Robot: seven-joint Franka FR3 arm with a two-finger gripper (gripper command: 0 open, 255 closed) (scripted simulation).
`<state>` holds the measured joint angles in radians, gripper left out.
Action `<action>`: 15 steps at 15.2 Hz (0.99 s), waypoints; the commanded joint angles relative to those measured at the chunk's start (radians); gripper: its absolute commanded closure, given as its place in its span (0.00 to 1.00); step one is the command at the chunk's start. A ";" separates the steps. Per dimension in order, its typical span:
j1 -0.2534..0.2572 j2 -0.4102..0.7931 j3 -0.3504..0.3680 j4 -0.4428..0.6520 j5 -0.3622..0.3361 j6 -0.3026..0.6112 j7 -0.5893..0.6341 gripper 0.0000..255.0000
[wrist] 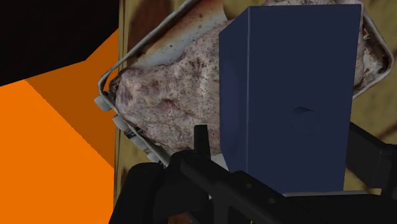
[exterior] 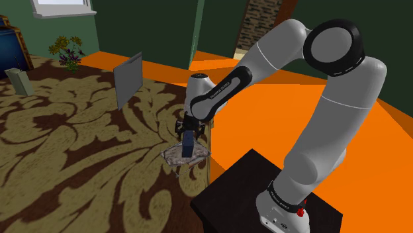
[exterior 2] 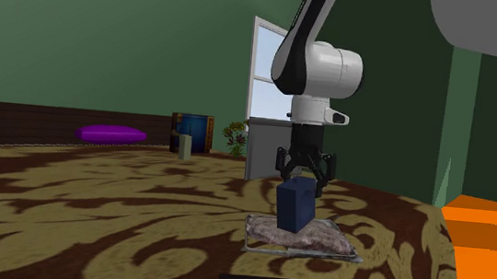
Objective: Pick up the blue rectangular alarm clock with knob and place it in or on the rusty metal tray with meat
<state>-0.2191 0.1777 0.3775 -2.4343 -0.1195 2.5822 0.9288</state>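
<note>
A dark blue boxy alarm clock (exterior: 189,145) (exterior 2: 294,207) (wrist: 289,95) stands upright on the lump of meat (wrist: 172,89) (exterior 2: 321,239) in the worn metal tray (exterior: 171,156) (exterior 2: 256,246) (wrist: 108,89). The tray lies near the patterned table's edge. My gripper (exterior: 188,132) (exterior 2: 303,180) (wrist: 283,143) hangs just over the clock's top, open. Its fingers (wrist: 202,137) stand to either side of the clock, and a small gap shows at the left one. The clock's knob is hidden.
A grey upright panel (exterior: 128,79) stands behind the tray. Farther back are a plant (exterior: 68,51), a pale box (exterior: 20,81) and a blue cabinet (exterior: 10,43). The table edge (exterior: 210,155) drops to orange floor (exterior: 265,126) beside the black stand (exterior: 265,198).
</note>
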 commanded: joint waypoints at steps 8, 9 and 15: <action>-0.016 -0.120 0.026 0.016 0.087 -0.126 -0.062 0.00; -0.015 -0.120 0.025 0.016 0.087 -0.126 -0.062 0.00; -0.014 -0.120 0.024 0.016 0.087 -0.126 -0.062 0.00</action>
<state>-0.2334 0.0580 0.4019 -2.4178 -0.0324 2.4566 0.8667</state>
